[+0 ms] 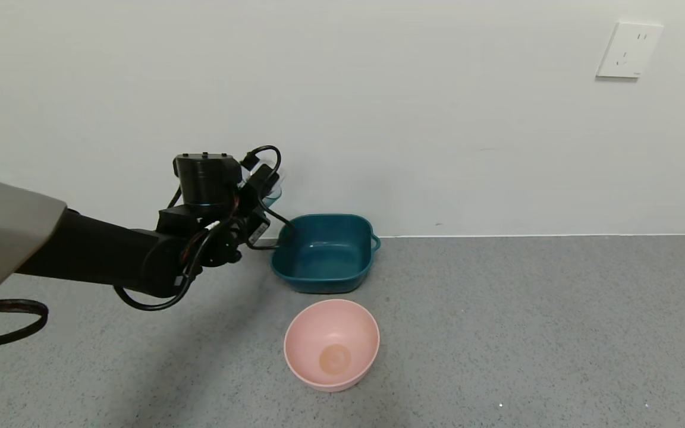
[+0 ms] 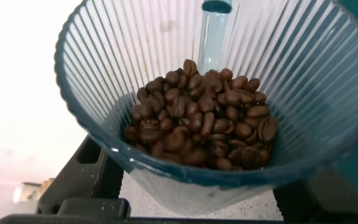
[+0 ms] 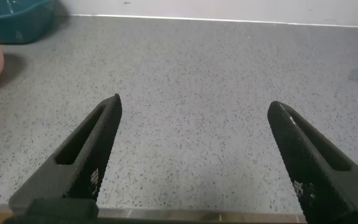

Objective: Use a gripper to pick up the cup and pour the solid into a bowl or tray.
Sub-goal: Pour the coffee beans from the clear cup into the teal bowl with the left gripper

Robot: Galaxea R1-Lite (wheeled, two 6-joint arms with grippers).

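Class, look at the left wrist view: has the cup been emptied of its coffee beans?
No, the cup holds a heap of brown beans at its bottom.
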